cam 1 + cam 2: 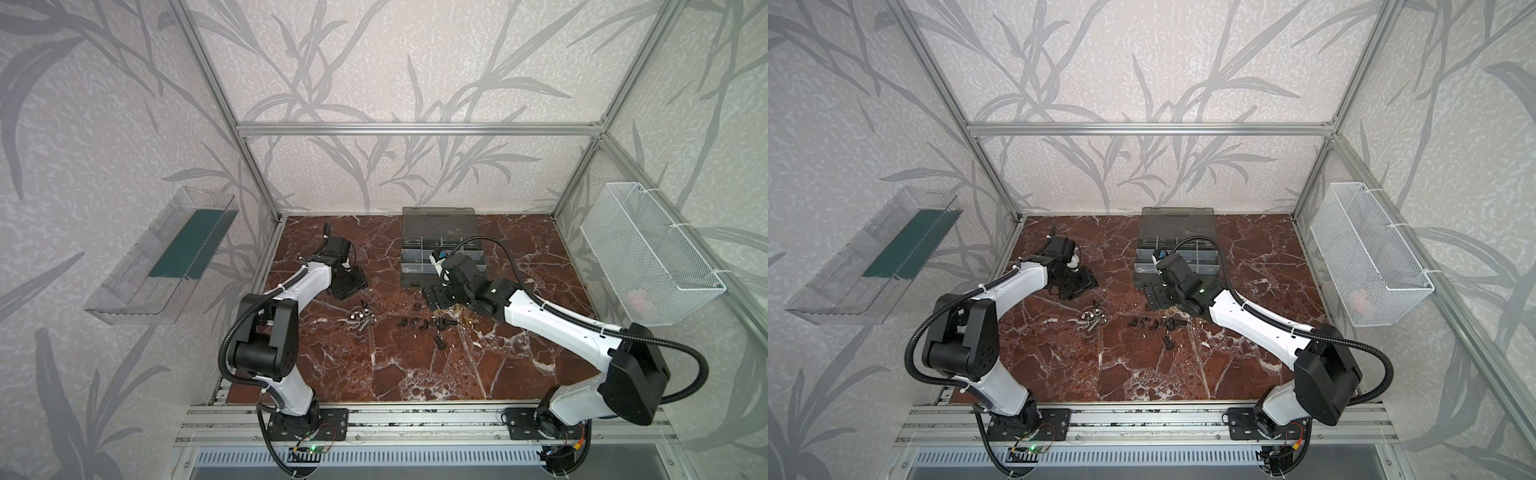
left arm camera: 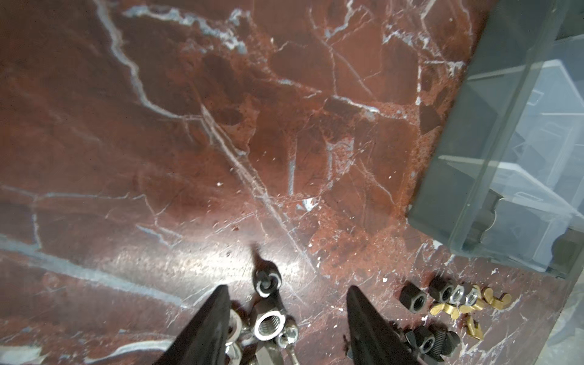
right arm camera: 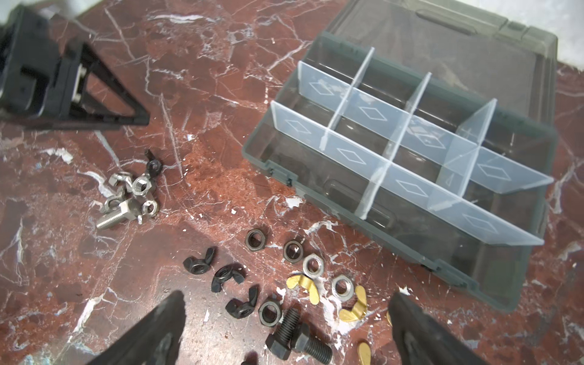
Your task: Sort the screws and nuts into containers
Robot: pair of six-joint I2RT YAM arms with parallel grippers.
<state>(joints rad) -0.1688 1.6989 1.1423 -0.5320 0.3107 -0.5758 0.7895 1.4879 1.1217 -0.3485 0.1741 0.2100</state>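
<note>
The dark grey organiser case (image 1: pixel 415 278) (image 3: pixel 328 196) lies open at the back, its containers split by clear dividers. Loose on the marble are silver nuts (image 1: pixel 362 318) (image 3: pixel 140 186) with a silver screw (image 3: pixel 113 218), then black nuts (image 3: pixel 254 240), black wing nuts (image 3: pixel 226 275), brass wing nuts (image 3: pixel 303 284) and two black screws (image 3: pixel 300 341). My left gripper (image 1: pixel 351 286) (image 2: pixel 287 287) hangs low behind the silver pile, its jaws apart with nothing between them. My right gripper (image 1: pixel 436 297) (image 3: pixel 287 295) stands wide open above the black screws.
A white wire basket (image 1: pixel 648 253) hangs on the right wall and a clear tray with a green strip (image 1: pixel 166 257) on the left wall. Aluminium frame posts stand at the back corners. A metal rail (image 1: pixel 415 419) runs along the front edge.
</note>
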